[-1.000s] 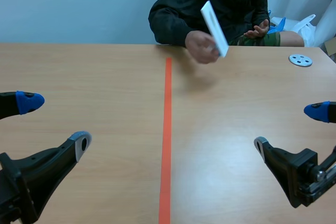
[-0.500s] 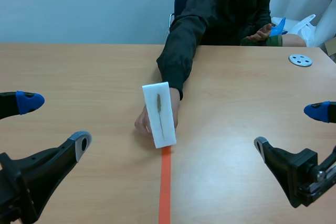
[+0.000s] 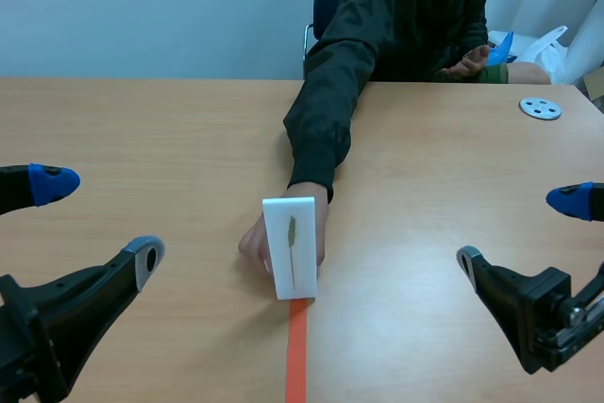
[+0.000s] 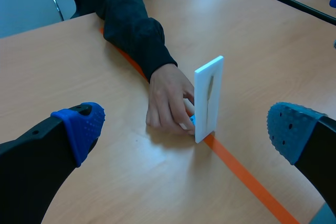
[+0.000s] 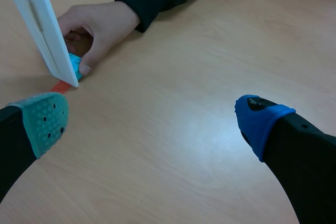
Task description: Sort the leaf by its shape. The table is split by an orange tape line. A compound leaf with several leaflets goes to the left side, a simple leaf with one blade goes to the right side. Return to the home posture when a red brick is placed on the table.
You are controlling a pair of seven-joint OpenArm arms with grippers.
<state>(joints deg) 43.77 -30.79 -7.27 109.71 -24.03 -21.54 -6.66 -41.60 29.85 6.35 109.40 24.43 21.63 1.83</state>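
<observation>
A white card stands upright on the orange tape line, held from behind by a person's hand. On its face is a single narrow, slender leaf. The card stands ahead of my left gripper, between its spread fingers and well apart from them. Ahead of my right gripper and off to one side, the card shows with a blue base piece under it. Both grippers are open and hold nothing. In the scene view the left gripper and right gripper sit low at the sides.
The person sits across the table, a dark sleeve reaching over the tape line. A small grey disc with holes lies at the far right. A chair stands behind the person.
The person brought the card from the air at the far side down onto the tape line and stood it upright nearer me. Neither arm has moved.
</observation>
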